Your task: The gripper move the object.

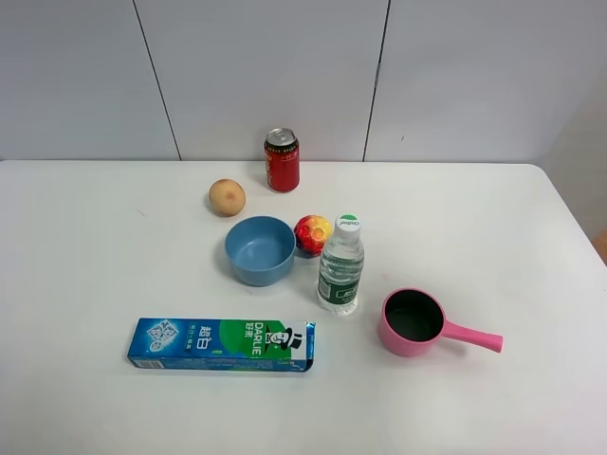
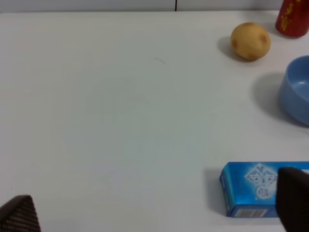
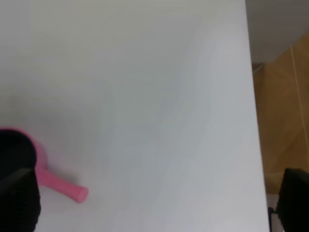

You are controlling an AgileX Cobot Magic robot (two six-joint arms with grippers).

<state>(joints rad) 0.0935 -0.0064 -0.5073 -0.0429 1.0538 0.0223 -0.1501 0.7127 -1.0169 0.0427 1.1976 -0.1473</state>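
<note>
Desk (image 1: 104, 256): white and wide, carrying everything; a pale panelled wall runs behind its far edge.
Toothpaste box (image 1: 221, 344): long, flat and rectangular, blue at one end and green at the other, with white "DARLIE" lettering and a top-hatted man's face; it lies flat near the desk's near edge, left of the middle, its long side running along that edge.
Box against left end effector (image 2: 154, 215): in the left wrist view the box's blue end (image 2: 251, 188) lies just past one dark fingertip (image 2: 293, 198), which covers part of it; the other fingertip (image 2: 19, 215) is well away over bare desk. I cannot tell whether the near tip touches the box.
Left end effector: fingers spread wide, nothing held.
Right end effector (image 3: 157, 205): only two dark finger ends show, wide apart, nothing held between them, over bare desk by the desk's right edge; the box is not in this view.
Pink ladle cup (image 1: 413, 322): dark inside, handle pointing toward the right edge; well apart from the box.
Water bottle (image 1: 340, 265): clear, green label, upright, just beside the pink cup.
Blue bowl (image 1: 260, 249): near the desk's middle, beyond the box.
Red can (image 1: 282, 160): upright near the far edge.
Round fruit (image 1: 227, 197): tan, between can and bowl.
Coloured ball (image 1: 312, 234): red and yellow, between bowl and bottle.
</note>
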